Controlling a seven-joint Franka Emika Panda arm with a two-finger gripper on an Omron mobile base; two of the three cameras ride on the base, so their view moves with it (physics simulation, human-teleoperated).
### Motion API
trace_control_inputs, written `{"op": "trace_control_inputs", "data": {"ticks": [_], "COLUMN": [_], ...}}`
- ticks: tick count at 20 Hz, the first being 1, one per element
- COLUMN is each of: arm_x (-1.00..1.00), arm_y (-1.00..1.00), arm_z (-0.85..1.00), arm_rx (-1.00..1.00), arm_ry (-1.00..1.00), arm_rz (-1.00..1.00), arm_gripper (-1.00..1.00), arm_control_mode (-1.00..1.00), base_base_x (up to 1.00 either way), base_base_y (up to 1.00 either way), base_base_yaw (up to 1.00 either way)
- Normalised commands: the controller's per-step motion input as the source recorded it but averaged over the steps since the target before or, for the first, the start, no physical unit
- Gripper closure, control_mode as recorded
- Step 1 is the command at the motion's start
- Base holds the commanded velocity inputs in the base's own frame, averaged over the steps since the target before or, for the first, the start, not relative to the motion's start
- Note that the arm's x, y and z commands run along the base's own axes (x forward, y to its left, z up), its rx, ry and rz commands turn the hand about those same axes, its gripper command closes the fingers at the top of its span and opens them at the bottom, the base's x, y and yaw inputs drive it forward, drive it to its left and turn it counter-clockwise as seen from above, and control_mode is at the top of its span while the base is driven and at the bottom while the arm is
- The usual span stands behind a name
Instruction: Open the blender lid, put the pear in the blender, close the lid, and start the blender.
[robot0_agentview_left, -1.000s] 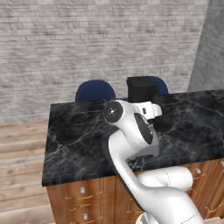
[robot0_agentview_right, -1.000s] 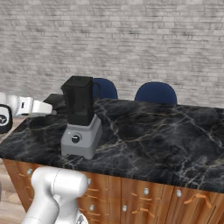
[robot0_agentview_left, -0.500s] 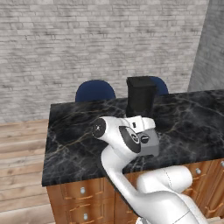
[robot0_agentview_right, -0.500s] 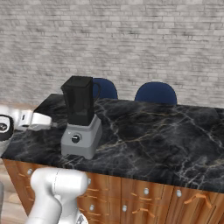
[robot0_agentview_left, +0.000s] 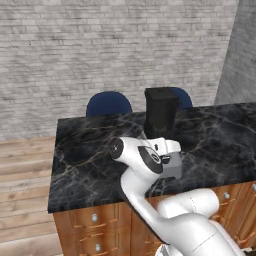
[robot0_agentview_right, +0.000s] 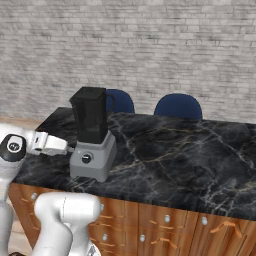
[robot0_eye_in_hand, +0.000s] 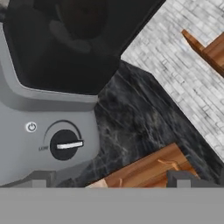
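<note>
Blender: on counter, directly ahead of my gripper. Knob: left of fingertips, close. Gripper: jaws wide, empty. Step, I judge: starting blender. Next: shift left and up to power button, press.

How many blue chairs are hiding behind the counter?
2. One blue chair peeks out right behind the blender; the other blue chair sits further right along the counter. Only their backs show, so more could be hidden lower down.
</note>
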Motion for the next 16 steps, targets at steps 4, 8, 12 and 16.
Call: {"op": "trace_control_inputs", "data": {"ticks": [4,8,12,16], "arm_x": [0.35,0.38,0.2,0.09], "arm_y": [0.0,0.0,-0.03,-0.09], "arm_z": [-0.04,-0.01,-0.06,-0.16], "arm_rx": [0.0,0.0,0.0,0.0], "arm_ry": [0.0,0.0,0.01,0.04], "arm_rz": [-0.04,-0.01,-0.05,-0.1], "arm_gripper": [-1.0,-1.0,-1.0,-1.0], "arm_control_mode": [-1.0,-1.0,-1.0,-1.0], "base_base_x": [0.0,0.0,0.0,0.0], "base_base_y": [0.0,0.0,0.0,0.0], "base_base_yaw": [0.0,0.0,0.0,0.0]}}
